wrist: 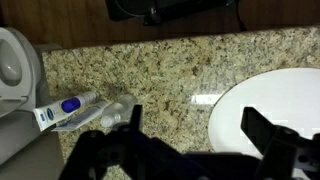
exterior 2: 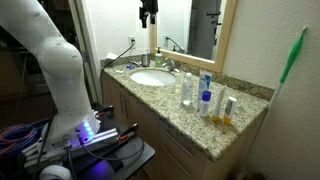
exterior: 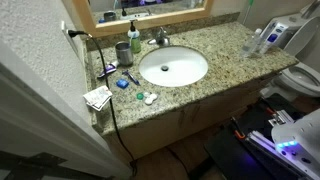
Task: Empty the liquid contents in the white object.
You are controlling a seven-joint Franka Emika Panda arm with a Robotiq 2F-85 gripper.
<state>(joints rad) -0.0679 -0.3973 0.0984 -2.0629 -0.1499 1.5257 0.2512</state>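
The white object [exterior: 141, 97] is a tiny round container on the granite counter in front of the sink basin [exterior: 173, 67], next to a small green round piece [exterior: 151, 99]. It does not show in the wrist view. My gripper [exterior 2: 148, 13] hangs high above the counter, between the sink and the bottles, far from the white object. In the wrist view my gripper [wrist: 195, 125] is open with nothing between its dark fingers [wrist: 256, 124]. Below it lie speckled counter and the basin's rim [wrist: 225, 105].
A metal cup [exterior: 122, 50], a soap bottle [exterior: 134, 37] and the faucet [exterior: 160, 38] stand behind the basin. Tubes and bottles [exterior 2: 205, 95] crowd one end of the counter. Folded paper [exterior: 97, 97] lies at the other end, with a cable [exterior: 113, 118] hanging off. A toilet [wrist: 14, 60] stands beside it.
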